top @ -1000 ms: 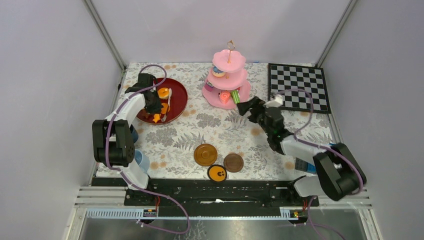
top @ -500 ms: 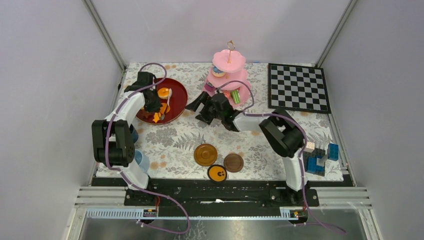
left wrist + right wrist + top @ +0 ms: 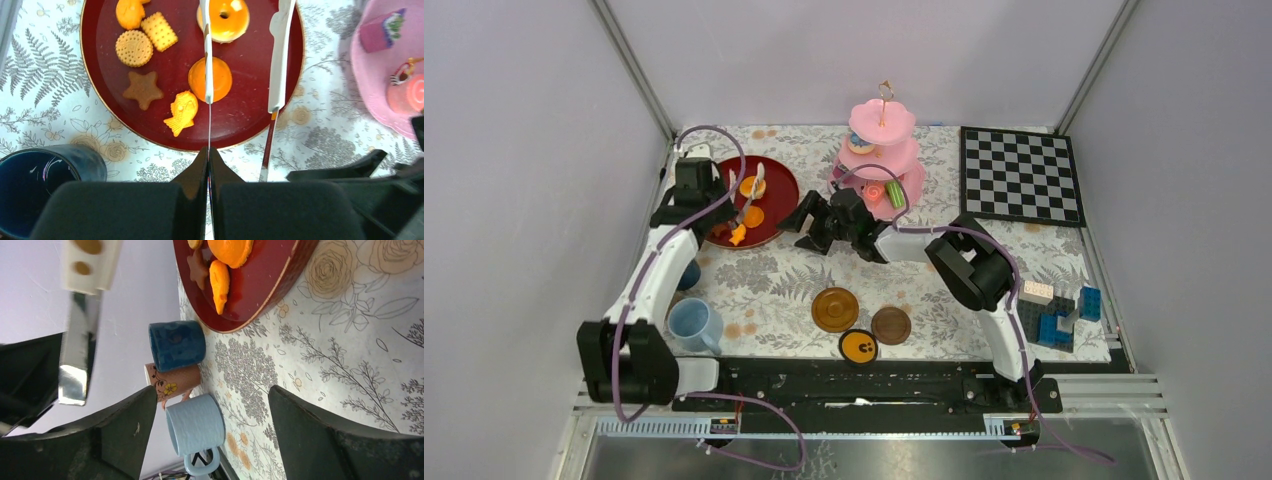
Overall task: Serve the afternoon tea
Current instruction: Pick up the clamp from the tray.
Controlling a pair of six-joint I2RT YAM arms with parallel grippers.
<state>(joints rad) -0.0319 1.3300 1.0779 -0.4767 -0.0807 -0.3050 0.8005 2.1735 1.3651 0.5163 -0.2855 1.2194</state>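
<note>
My left gripper is shut on silver-white tongs whose blades hang over the dark-red plate; in the left wrist view its jaws pinch one blade. The plate holds an orange doughnut, a round orange pastry, a yellow fish, the brown star biscuit and several biscuits. My right gripper is open and empty between the plate and the pink three-tier stand. The light-blue cup and dark-blue cup stand at the left edge. No white cup shows.
Two brown saucers and an orange disc with a face lie near the front. A brown flowered cup sits between the blue cups. The chessboard is back right and the block pile front right.
My right arm has swung from the right side across the front of the stand toward the red plate. My left arm has lifted its hand and swung its elbow out to the front left, uncovering the light-blue cup; the tongs stay over the plate.
</note>
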